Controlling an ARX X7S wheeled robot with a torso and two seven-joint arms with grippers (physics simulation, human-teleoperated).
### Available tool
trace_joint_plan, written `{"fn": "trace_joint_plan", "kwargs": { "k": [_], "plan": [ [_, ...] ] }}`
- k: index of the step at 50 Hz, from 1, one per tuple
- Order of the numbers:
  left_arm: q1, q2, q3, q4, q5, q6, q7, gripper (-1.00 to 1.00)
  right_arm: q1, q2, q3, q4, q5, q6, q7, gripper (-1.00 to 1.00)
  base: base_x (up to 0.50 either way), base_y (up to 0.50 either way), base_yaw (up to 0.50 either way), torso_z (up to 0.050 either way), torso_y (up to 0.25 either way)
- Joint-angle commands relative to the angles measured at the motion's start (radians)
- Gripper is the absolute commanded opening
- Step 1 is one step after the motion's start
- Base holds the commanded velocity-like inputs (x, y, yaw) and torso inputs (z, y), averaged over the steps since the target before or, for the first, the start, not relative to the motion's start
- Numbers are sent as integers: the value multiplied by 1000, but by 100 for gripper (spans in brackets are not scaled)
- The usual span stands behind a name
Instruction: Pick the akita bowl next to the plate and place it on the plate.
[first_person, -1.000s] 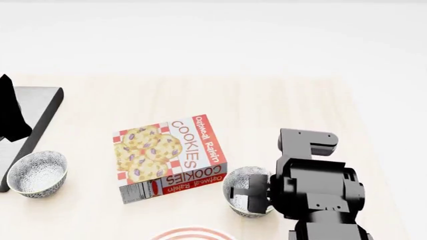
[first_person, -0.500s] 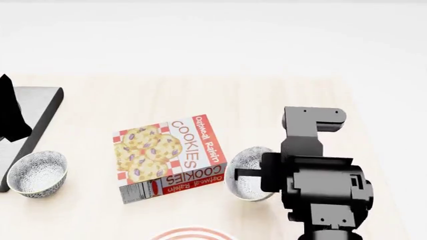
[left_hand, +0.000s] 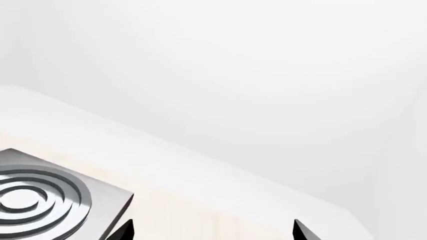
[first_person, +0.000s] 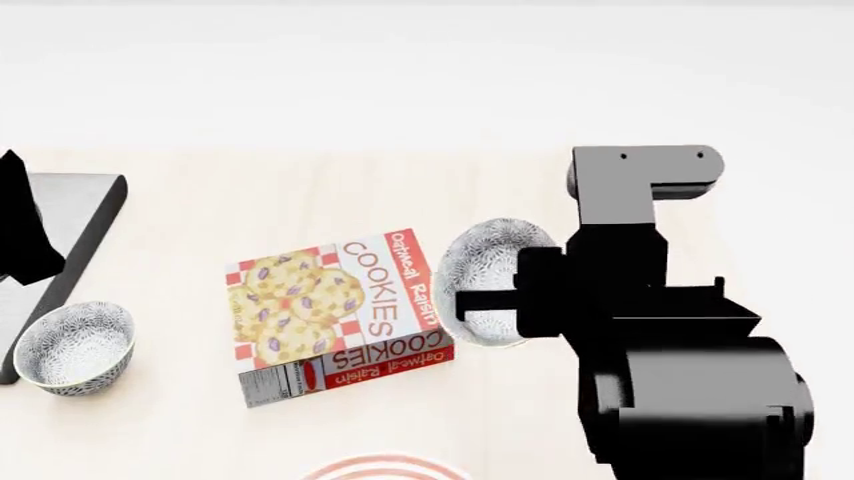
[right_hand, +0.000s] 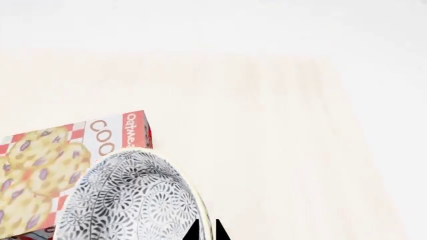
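Above the table (first_person: 174, 430), our right gripper (first_person: 467, 300), fingers pinching the akita bowl (first_person: 487, 275), has lifted it; the plate (first_person: 387, 468) comes next.

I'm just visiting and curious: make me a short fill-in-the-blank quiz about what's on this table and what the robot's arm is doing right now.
1. The right gripper grips the rim of a patterned ____.
2. The flat box on the table says it holds oatmeal raisin ____.
3. The number of patterned bowls in the head view is ____.
4. At the head view's bottom edge, the plate shows rings coloured ____.

Missing words: bowl; cookies; two; red
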Motion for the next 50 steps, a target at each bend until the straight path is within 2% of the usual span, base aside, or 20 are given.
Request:
{"fn": "trace_joint_plan", "kwargs": {
  "k": [1,2,5,7,13,23,35,42,50],
  "plan": [
    [4,-4,6,-1,-1,9,-2,100,-26,-7,30,-248,82,181,12,-100,0,0,0,0,0],
    [6,-4,8,-1,2,10,-1,100,-27,7,31,-246,169,182,77,-100,0,0,0,0,0],
    [3,-6,5,4,-7,5,-8,100,-32,91,34,-238,605,181,394,-100,0,0,0,0,0],
    [1,-6,5,3,-9,4,-11,100,-35,108,48,-229,739,181,481,-100,0,0,0,0,0],
    [1,-8,8,4,-10,6,-14,100,-48,153,28,-203,977,180,612,-100,0,0,0,0,0],
    [10,-11,16,-5,-2,25,-4,100,-57,184,-12,-163,1240,174,797,-100,0,0,0,0,0],
    [7,-15,13,0,-17,19,-19,100,-92,201,-45,-132,1341,125,816,-100,0,0,0,0,1],
    [5,-18,14,1,-24,17,-24,100,-135,213,-70,-113,1318,81,767,-100,0,0,0,0,0],
    [1,-21,14,0,-32,14,-32,100,-160,208,-77,-98,1345,73,778,-100,0,0,0,0,0]
  ]
}}
